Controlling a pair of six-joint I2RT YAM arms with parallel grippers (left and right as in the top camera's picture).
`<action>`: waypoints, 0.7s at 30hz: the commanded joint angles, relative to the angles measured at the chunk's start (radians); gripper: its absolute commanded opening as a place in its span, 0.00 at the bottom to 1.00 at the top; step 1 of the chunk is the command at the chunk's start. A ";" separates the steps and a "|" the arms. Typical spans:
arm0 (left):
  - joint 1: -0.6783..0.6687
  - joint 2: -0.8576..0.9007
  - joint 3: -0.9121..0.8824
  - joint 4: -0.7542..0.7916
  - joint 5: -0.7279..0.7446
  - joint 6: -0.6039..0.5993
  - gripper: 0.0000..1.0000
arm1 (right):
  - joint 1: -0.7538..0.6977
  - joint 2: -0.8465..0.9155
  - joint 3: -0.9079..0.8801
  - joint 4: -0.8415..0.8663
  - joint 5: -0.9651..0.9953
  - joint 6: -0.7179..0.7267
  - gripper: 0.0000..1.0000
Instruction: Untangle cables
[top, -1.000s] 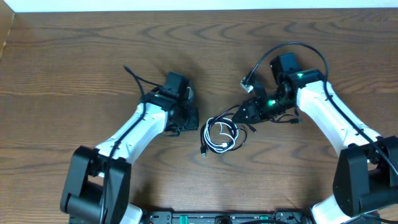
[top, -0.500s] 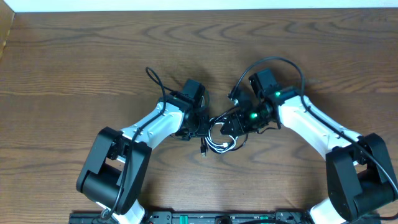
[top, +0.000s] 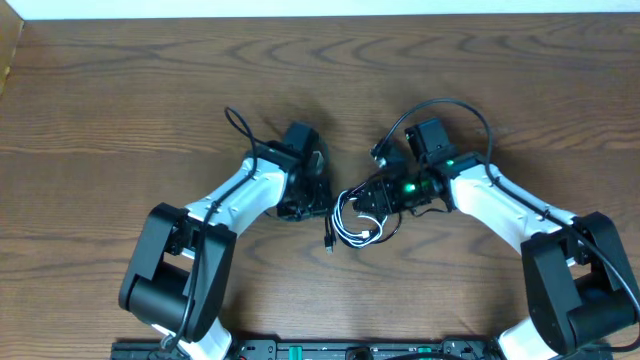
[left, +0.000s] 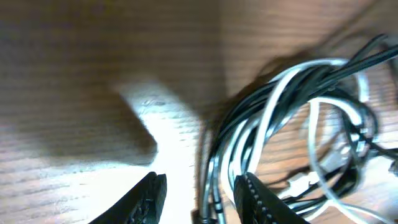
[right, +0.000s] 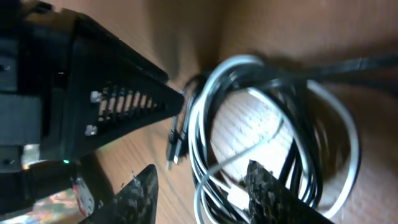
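Note:
The cables lie in one tangled coil at the table's centre, white loops wound among black ones, with a plug end sticking out to the lower left. My left gripper is at the coil's left edge. In the left wrist view it stands open, with a few black and white strands running between its fingers. My right gripper hangs over the coil's right side. Seen from the right wrist, it is open astride the white loops and black loops.
The wooden table spreads bare around the coil. The two arms nearly meet, and the left gripper's black body fills the right wrist view's upper left. A thick black arm wire arcs above the right wrist.
Both arms have closed in on the coil, the left moving right and the right moving left and down. Both sets of jaws now straddle cable strands.

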 joint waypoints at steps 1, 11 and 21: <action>-0.010 -0.026 0.023 0.004 0.030 0.002 0.44 | -0.040 -0.017 -0.002 0.035 -0.106 0.007 0.43; -0.097 0.049 -0.005 0.086 -0.078 -0.010 0.46 | -0.133 -0.017 -0.002 -0.016 -0.079 0.024 0.44; -0.151 0.115 0.003 0.116 -0.157 -0.010 0.46 | -0.131 -0.017 -0.003 -0.041 -0.079 -0.015 0.45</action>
